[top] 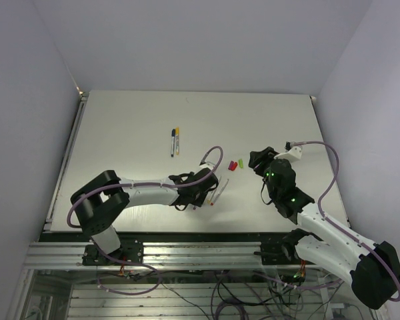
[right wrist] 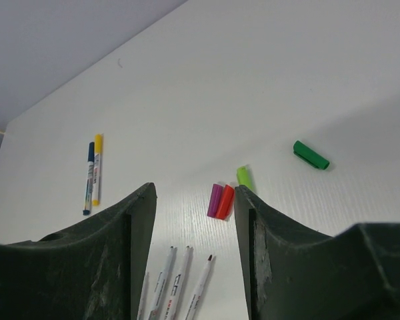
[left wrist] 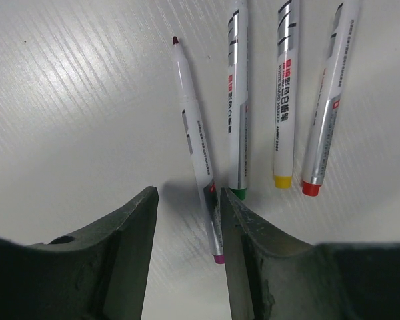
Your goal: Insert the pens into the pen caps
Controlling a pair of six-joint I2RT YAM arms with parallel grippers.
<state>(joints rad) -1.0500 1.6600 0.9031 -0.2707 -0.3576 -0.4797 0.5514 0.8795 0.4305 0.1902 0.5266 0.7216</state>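
Low over the white table [top: 120, 120], my left gripper [left wrist: 188, 195] stands with its jaws partly apart around the purple-ended pen [left wrist: 197, 143]. The pen lies flat and uncapped between my fingers, its rear end close against one of them while a clear gap shows on the other side; nothing is clamped. Just beside it lie three more pens, the green-ended pen [left wrist: 237, 100], the yellow-ended pen [left wrist: 284, 100] and the red-ended pen [left wrist: 328, 100], roughly parallel and apart from each other. My right gripper [right wrist: 195, 192] hangs with jaws apart and nothing between them, looking out at the loose caps: the purple cap [right wrist: 215, 200] and red cap [right wrist: 225, 202] touching side by side, the light green cap [right wrist: 245, 178] just beside them, the dark green cap [right wrist: 311, 155] farther off. Well apart from these, toward the far side of the table, a blue-capped pen [right wrist: 89, 177] and a yellow-capped pen [right wrist: 97, 170] lie side by side
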